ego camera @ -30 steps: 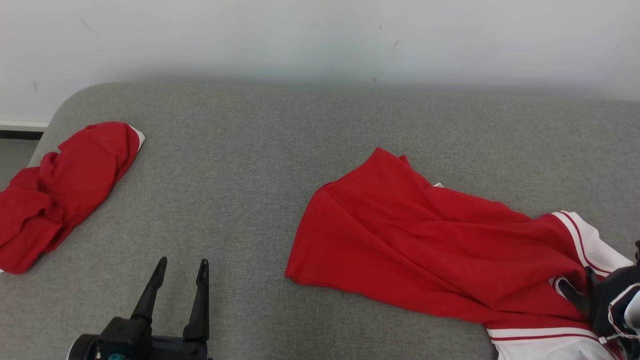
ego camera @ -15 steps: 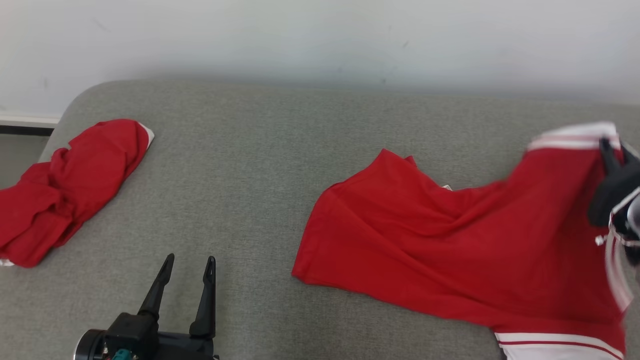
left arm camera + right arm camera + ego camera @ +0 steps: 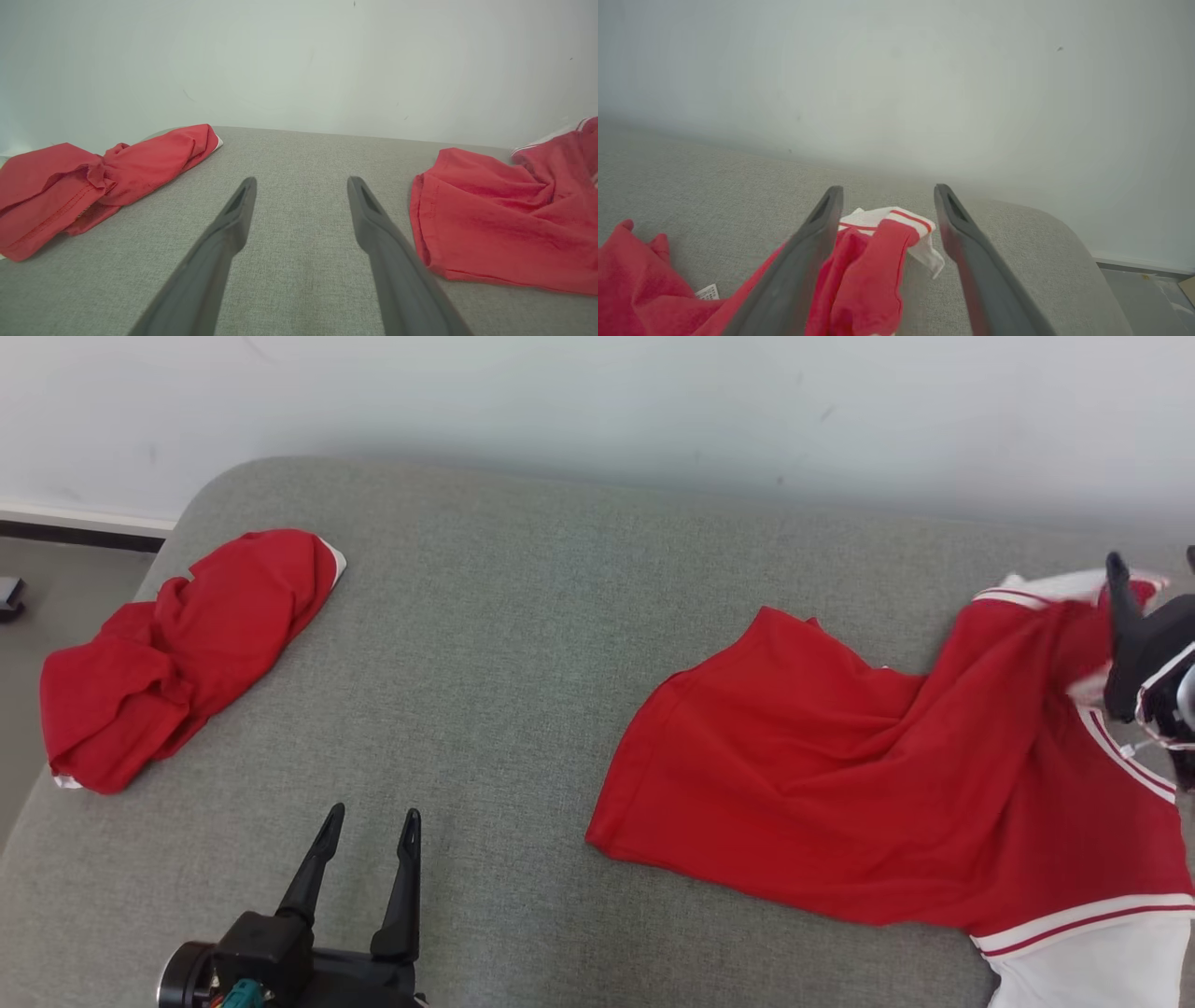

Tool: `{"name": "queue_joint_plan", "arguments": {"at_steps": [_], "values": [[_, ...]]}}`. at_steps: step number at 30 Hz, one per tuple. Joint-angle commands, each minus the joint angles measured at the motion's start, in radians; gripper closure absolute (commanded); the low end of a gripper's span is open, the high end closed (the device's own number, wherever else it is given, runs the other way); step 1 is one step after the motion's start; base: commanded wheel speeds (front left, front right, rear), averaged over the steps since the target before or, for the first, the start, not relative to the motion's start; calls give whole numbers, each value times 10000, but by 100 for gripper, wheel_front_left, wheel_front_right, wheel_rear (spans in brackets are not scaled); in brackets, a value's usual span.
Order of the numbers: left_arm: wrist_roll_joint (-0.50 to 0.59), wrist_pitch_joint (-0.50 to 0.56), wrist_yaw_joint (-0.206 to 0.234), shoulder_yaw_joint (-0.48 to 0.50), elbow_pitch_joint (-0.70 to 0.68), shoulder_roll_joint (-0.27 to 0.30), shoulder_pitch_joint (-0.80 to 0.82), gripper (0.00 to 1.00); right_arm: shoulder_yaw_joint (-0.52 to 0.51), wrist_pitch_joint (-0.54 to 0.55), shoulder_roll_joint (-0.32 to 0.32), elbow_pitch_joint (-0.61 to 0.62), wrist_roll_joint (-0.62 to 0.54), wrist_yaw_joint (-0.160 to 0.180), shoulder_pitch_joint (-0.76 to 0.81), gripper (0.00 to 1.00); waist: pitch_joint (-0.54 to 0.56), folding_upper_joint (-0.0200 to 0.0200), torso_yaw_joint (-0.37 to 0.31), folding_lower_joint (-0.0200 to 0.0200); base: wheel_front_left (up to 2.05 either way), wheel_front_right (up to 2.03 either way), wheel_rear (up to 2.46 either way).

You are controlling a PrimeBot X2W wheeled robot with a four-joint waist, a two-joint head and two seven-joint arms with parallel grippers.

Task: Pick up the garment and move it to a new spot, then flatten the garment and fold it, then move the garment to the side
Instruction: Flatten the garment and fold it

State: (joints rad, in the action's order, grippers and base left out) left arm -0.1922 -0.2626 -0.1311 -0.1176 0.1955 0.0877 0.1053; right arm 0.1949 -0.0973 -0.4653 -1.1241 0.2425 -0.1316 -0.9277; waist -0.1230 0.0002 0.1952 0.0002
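The garment [image 3: 840,784], red with white striped trim, lies spread on the grey padded surface [image 3: 485,644] at the right of the head view, its hem toward the middle and a white-banded sleeve [image 3: 896,219] bunched at the upper right, somewhat blurred; the right gripper [image 3: 888,188] hangs over that sleeve, its fingers wide apart, the cloth between them but not pinched; the left gripper [image 3: 372,814] sits at the lower left, fingers wide with nothing between them, over bare grey fabric; a second red garment [image 3: 187,644] lies crumpled at the upper left, well apart; a pale wall [image 3: 597,401] runs behind.
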Motion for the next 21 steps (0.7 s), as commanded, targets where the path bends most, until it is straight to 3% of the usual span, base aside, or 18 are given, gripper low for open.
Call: {"name": "queue_joint_plan", "arguments": {"at_steps": [1, 6, 12, 21], "values": [[-36, -33, 13, 28, 30, -30, 23, 0, 57, -31, 49, -123, 52, 19, 12, 0, 84, -2, -25, -2, 0, 0, 0], [-25, -33, 13, 171, 59, -6, -274, 0, 345, -564, 151, -281, 265, 19, 458, 0, 479, -2, -289, -2, 0, 0, 0], [45, -33, 13, 418, -10, 90, -647, 0, 576, -1555, 81, 583, 752, 19, 1252, 0, 1023, -2, -754, -2, 0, 0, 0], [114, -33, 13, 799, -171, 266, -1013, 0, -349, -1669, 212, 4012, 1482, 19, 3809, 0, 1417, -2, -1309, -2, 0, 0, 0]]}}
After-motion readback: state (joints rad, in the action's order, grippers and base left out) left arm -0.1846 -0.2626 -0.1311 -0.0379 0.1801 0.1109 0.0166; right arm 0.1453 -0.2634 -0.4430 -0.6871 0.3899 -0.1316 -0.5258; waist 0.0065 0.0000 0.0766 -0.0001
